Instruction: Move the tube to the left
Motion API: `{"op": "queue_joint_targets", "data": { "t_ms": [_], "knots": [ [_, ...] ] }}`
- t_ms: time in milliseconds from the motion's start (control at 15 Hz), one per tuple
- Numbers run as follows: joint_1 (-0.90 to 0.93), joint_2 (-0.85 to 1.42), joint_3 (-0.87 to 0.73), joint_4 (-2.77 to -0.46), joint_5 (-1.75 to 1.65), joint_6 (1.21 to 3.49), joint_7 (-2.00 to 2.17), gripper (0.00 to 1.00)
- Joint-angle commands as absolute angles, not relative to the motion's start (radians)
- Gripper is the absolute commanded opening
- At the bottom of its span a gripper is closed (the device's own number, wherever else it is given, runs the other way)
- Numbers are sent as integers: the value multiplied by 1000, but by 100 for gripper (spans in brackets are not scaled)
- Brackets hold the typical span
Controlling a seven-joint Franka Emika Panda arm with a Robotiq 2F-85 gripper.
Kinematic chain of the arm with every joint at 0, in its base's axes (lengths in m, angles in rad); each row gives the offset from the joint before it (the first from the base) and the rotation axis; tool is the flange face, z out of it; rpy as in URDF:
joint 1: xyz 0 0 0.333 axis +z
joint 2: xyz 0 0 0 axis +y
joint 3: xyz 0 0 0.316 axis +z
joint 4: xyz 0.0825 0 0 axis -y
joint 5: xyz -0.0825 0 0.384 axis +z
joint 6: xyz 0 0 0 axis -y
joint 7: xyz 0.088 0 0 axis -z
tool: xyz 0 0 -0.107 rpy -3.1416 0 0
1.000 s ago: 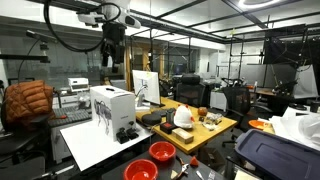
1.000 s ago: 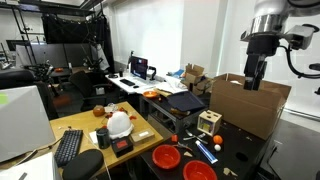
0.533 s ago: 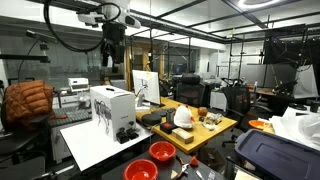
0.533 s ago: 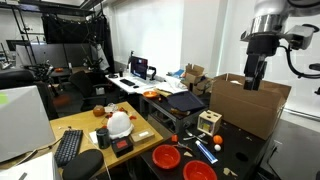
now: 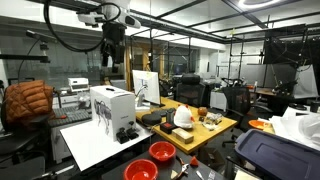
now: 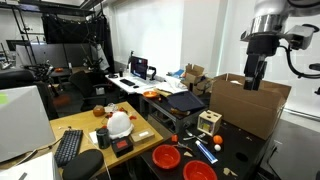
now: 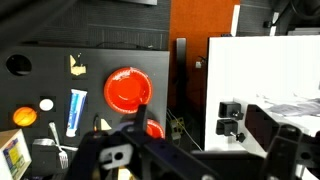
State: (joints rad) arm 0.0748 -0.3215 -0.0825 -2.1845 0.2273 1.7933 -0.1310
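Unmoved claw (image 6: 251,82) well above tube (image 7: 75,110)

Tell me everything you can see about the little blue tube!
The tube is small and slim, light blue along its body with a paler, whitish end, and it looks like soft plastic. In the wrist view it lies flat on the dark table, pointing nearly straight up and down in the picture. It sits beside the red bowl without touching it. Only the table touches it.
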Motion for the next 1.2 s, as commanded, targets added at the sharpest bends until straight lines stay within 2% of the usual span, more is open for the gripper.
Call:
{"op": "queue_joint_targets", "data": {
  "t_ms": [0,1133],
  "knots": [
    [54,-320,-64,-2182,233,1789,-136,100],
    [54,-320,-64,-2182,233,1789,-136,100]
  ]
}}
